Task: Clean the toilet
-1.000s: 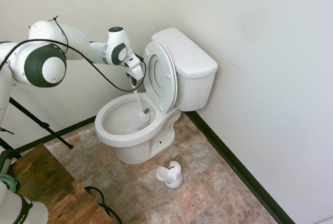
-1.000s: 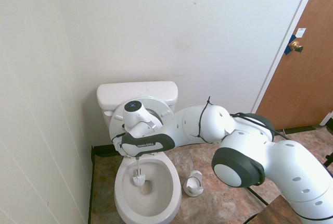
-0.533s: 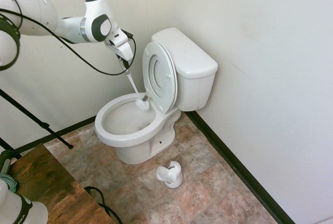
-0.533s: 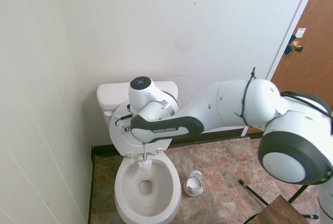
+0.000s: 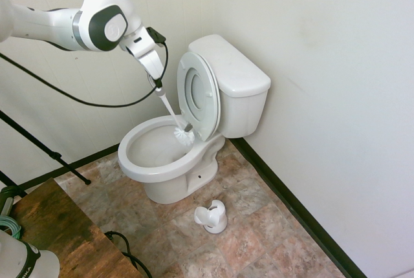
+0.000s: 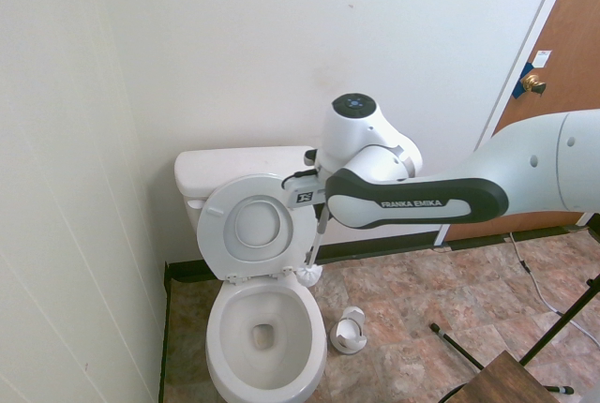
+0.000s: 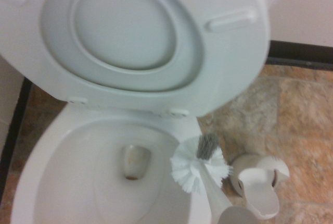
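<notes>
The white toilet (image 5: 143, 172) stands against the wall with its seat and lid (image 5: 198, 94) raised against the tank (image 5: 231, 73). My gripper (image 5: 157, 84) is above the bowl's back rim, shut on the thin handle of a white toilet brush. The brush head (image 5: 184, 137) hangs at the bowl's edge just in front of the raised seat. From the other side the gripper (image 6: 322, 225) is right of the lid (image 6: 248, 227), and the brush head (image 6: 309, 276) is over the bowl's right rim. The wrist view shows the brush head (image 7: 199, 166) above the rim (image 7: 31, 177).
A small white brush holder (image 5: 212, 216) sits on the tiled floor beside the toilet's base; the holder (image 6: 349, 330) lies below the brush side of the bowl. A brown door (image 6: 553, 131) is at the far right. A wooden tabletop corner (image 5: 58, 226) is near the front.
The arm has risen and swung towards the holder's side. The brush head has lifted out of the bowl's inside and now hangs at the rim near the seat.
</notes>
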You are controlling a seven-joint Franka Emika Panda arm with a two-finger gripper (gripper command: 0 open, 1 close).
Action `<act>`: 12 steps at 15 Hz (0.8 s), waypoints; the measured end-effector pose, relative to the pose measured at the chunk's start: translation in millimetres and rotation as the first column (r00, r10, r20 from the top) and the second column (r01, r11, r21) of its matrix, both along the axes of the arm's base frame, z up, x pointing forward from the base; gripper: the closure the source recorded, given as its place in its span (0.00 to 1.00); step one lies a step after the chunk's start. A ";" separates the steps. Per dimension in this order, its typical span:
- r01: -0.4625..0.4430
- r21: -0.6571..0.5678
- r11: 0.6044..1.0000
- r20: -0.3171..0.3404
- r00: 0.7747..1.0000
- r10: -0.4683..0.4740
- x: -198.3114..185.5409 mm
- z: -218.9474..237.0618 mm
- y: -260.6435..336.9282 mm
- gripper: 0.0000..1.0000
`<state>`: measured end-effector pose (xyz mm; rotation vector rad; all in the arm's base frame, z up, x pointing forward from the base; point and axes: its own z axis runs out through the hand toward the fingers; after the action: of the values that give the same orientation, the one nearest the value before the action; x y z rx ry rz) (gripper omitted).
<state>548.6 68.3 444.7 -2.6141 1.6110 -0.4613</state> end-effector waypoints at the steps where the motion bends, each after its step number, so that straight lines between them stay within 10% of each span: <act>1: 0.023 0.000 1.000 0.005 1.000 -0.023 -3.2 -4.9 -16.6 1.00; 12: 0.216 -0.036 0.976 -0.105 0.970 -0.219 -4.7 -151.0 -145.0 1.00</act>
<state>543.9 -76.8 293.8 -2.5304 1.9503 -0.3539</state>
